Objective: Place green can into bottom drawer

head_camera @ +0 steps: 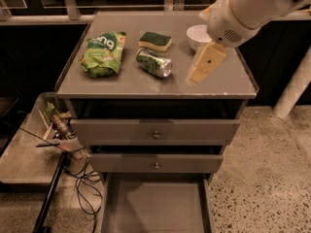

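Note:
The green can (pixel 154 62) lies on its side on the grey cabinet top (pixel 146 84), just in front of a green-and-yellow sponge (pixel 155 41). My gripper (pixel 206 63), cream-coloured under a white arm, hangs over the right part of the cabinet top. It is to the right of the can and apart from it, holding nothing. The bottom drawer (pixel 155 205) is pulled out at the foot of the cabinet. It is a wide grey tray with nothing in it.
A light-green snack bag (pixel 102 52) lies at the left of the top. A white bowl (pixel 197 35) sits at the back right, partly behind the arm. Two upper drawers with knobs (pixel 156 135) are closed. A low shelf with clutter and cables (pixel 58 130) stands to the left.

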Robot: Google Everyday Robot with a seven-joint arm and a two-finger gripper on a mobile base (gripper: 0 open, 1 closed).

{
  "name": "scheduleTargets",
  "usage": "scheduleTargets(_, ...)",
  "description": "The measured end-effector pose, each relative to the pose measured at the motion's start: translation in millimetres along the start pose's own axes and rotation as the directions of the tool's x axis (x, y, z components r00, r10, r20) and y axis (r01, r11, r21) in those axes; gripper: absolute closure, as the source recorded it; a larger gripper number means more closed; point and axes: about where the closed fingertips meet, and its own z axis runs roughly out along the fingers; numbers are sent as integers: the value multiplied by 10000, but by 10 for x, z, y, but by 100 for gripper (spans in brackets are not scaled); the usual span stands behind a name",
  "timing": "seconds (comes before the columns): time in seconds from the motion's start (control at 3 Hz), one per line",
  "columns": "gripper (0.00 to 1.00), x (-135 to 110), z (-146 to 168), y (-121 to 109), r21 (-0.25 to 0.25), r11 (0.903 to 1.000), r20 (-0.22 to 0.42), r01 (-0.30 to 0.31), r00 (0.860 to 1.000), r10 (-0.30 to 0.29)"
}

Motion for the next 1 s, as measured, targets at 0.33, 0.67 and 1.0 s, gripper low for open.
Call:
scheduleTargets(0.33,0,-184,319,-26,-257,9997,46,32,10000,-31)
scheduleTargets(0.67,0,-277,603,-51,-611,9968,25,-514,9987,517)
scheduleTargets(1.0,0,-321,860,-62,-816,9921,-173,-955,9954,944)
